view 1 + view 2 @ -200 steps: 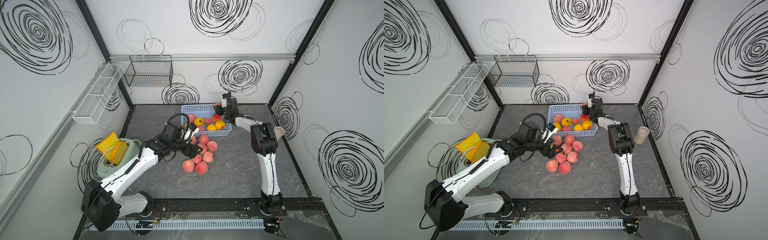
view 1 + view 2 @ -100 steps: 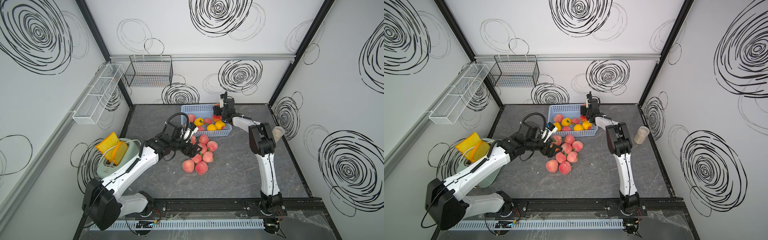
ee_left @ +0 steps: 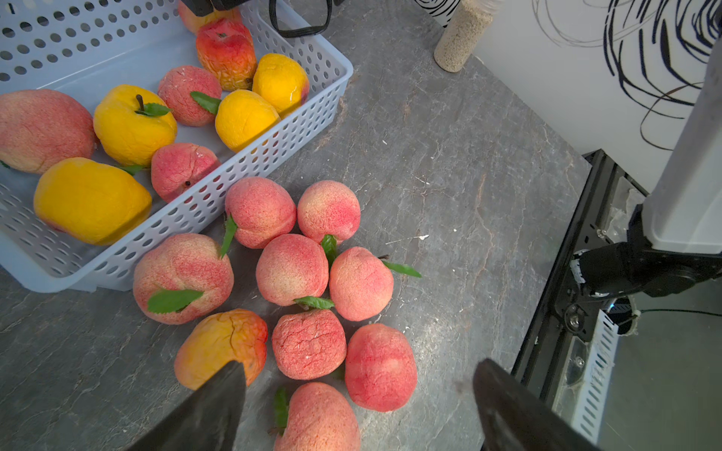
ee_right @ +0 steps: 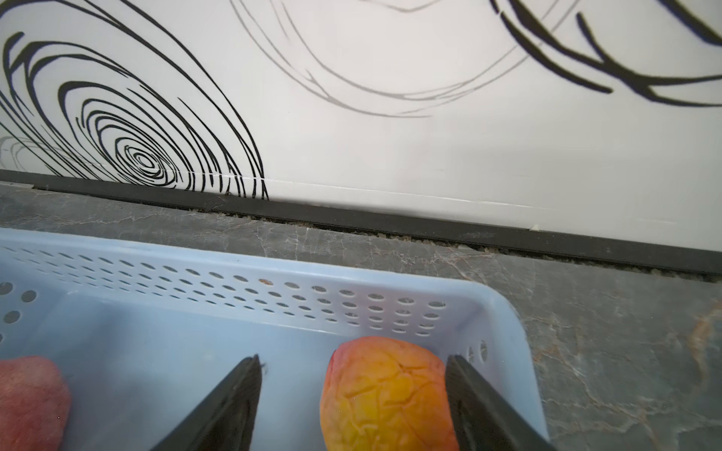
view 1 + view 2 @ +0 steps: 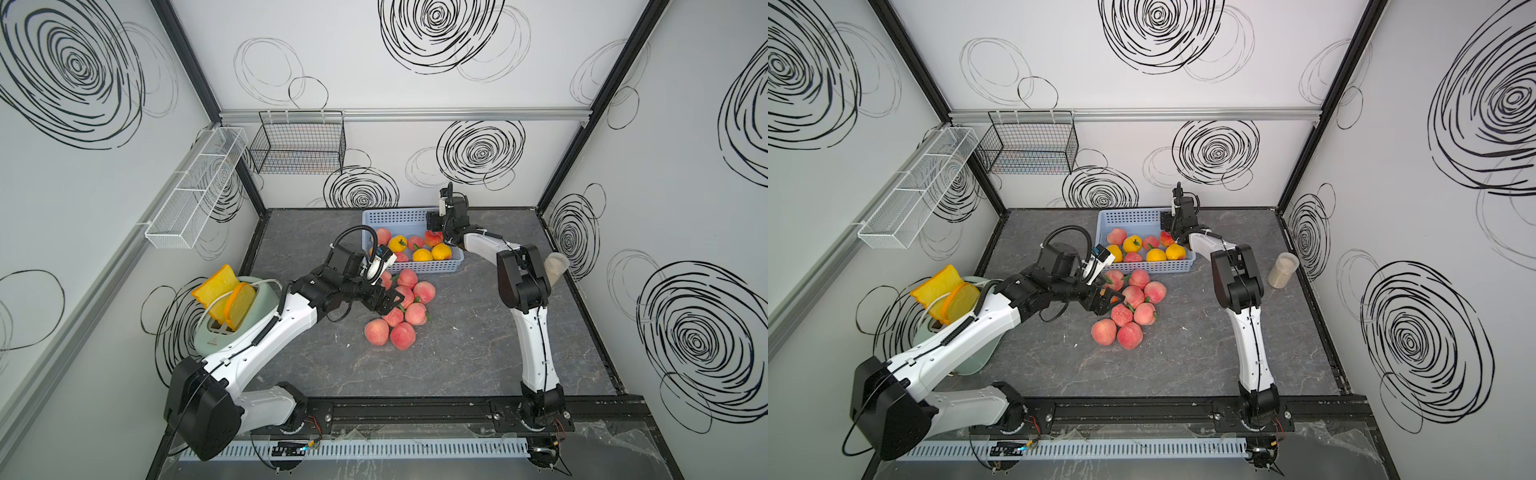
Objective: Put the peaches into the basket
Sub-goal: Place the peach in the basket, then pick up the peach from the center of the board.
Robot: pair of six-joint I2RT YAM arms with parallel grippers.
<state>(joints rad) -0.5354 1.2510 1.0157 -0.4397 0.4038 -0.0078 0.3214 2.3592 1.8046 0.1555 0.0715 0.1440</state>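
Tabletop [image 4: 605, 332]: right gripper [image 4: 351, 357] opened, peach [image 4: 385, 394] in basket [image 4: 234, 257].

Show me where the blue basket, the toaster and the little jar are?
blue basket [image 5: 432, 267]: in a top view, on its perforated front wall.
toaster [image 5: 267, 298]: in a top view, on its pale green side.
jar [image 5: 1283, 272]: in a top view, on its grain-filled body.

Counting eighteen peaches [image 3: 291, 269]: nine lying inside one light blue basket [image 3: 273, 148] by the worktop [image 5: 457, 353] far edge, nine clustering loose just in front. Also noting one toaster [image 5: 266, 299] holding two bread slices [image 5: 218, 286], one jar [image 5: 1282, 270], one black wire basket [image 5: 299, 145], one white rack [image 5: 195, 187].
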